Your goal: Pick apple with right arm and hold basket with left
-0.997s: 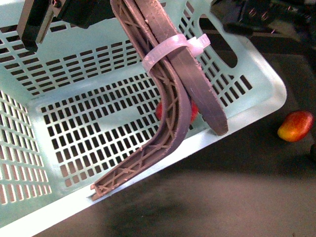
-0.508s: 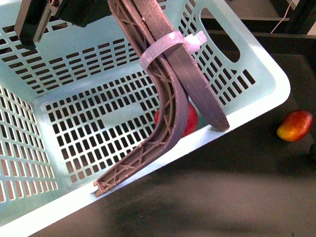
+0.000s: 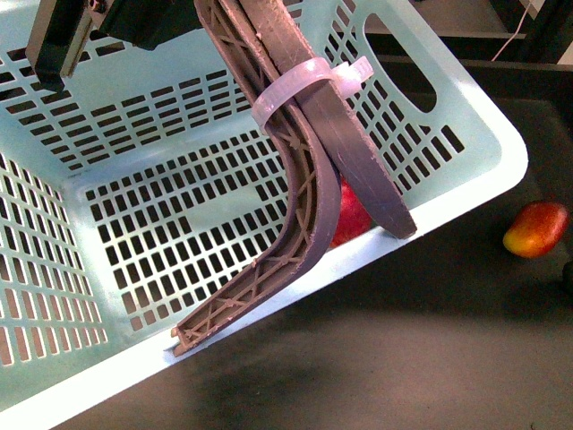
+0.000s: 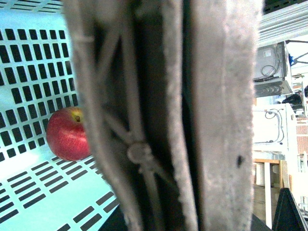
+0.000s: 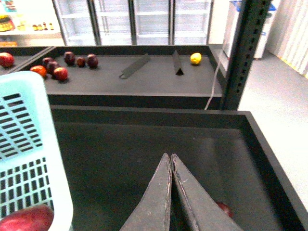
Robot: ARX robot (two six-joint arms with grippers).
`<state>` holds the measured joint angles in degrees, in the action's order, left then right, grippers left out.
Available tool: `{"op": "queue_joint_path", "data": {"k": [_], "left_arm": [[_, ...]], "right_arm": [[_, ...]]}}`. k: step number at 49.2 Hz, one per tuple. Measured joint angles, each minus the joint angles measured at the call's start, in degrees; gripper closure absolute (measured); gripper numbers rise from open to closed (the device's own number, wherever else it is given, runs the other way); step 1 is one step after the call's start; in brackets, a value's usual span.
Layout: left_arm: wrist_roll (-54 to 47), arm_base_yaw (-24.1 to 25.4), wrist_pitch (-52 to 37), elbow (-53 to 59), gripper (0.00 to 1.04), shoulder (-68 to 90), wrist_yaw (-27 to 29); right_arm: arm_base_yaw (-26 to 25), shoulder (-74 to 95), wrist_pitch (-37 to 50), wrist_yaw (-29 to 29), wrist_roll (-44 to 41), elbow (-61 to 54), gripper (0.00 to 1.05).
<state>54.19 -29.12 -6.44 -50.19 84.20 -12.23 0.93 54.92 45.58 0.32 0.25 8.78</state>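
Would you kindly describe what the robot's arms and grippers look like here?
The right gripper has two long, dark grey jaws tapering to thin tips, with scuffed paler edges. The left arm shows a large, curved, brownish-grey gripper with a pale tie around it in the front view.

No legible text, label, brand, number or sign in any view. Possibly printed labels on the distant shelf bottles (image 5: 8,21) in the right wrist view, but too small and blurred to read.
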Motion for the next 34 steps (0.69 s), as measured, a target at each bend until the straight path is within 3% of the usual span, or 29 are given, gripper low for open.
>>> {"op": "queue_joint_path", "data": {"k": [19,24,34], "left_arm": [[-0.11,0.02,0.0,0.0,0.9,0.0,0.24],[-0.09,0.02,0.0,0.0,0.9,0.0,0.15],[0.0,-0.02,0.0,0.0,0.9,0.02,0.07]], "right_arm": [[-0.74,-13.0,-7.82,-0.17,-0.02,-5.25,1.03],[-0.74,-13.92,-5.81,-0.17,-0.04,-7.67,1.03],[-0.81,-20.85,-12.22,-0.2,-0.07,-7.76,1.03]]}}
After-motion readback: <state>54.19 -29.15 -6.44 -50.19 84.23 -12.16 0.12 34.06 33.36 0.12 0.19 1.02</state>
